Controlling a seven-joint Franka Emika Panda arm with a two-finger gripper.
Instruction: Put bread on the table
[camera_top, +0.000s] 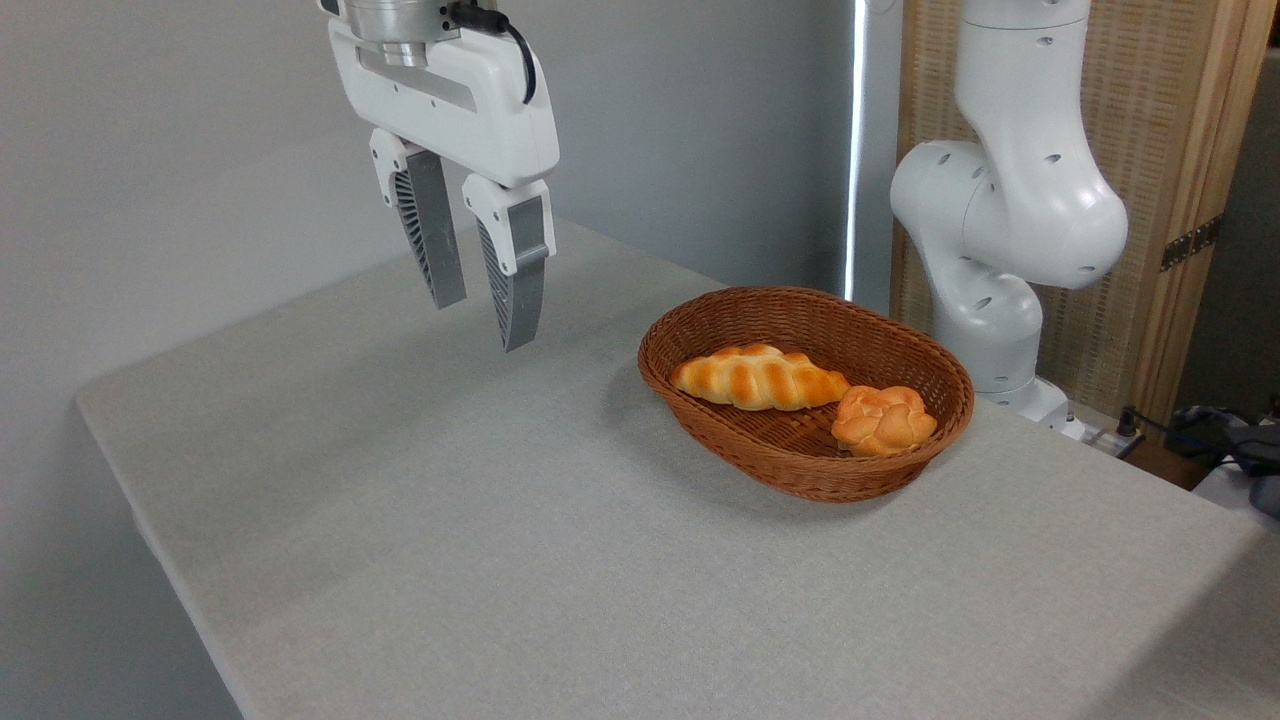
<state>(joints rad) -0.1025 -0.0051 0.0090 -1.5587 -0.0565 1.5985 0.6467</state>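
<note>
1. Background: you see a plain grey wall (200, 150) behind the scene, with a woven panel in a wooden frame (1180, 150) at the right and a bright vertical strip of light between them.
2. Tabletop (450, 520): you are looking at a large, light grey, fabric-textured surface with rounded corners; it fills most of the view and runs out of the picture at the bottom and the right.
3. Basket (700, 400): a brown oval wicker basket stands on the tabletop, right of centre and toward the far edge.
4. Bread (758, 378): the long, braided, golden-brown loaf lies inside the basket, along its rear-left side, with its tapered ends pointing left and right. It is not on the bare tabletop.
5. Bun (884, 420): a small, round, knotted orange bun also lies in the basket, at its right end, just beside the loaf's right tip; you cannot tell whether the two touch.
6. Tool (484, 320): the white two-finger tool hangs from the top of the picture above the left-rear part of the tabletop, well apart from the basket. Its two grey ribbed fingers (430, 240) point down with a clear gap between them, so you can read it as parted and empty. The fingertips are clear of the surface.
7. Arm (1010, 220): the white jointed arm rises at the right, behind the basket, near the tabletop's far edge.
8. Cables (1215, 425): dark cables and other items lie at the far right, too small for you to identify.
</note>
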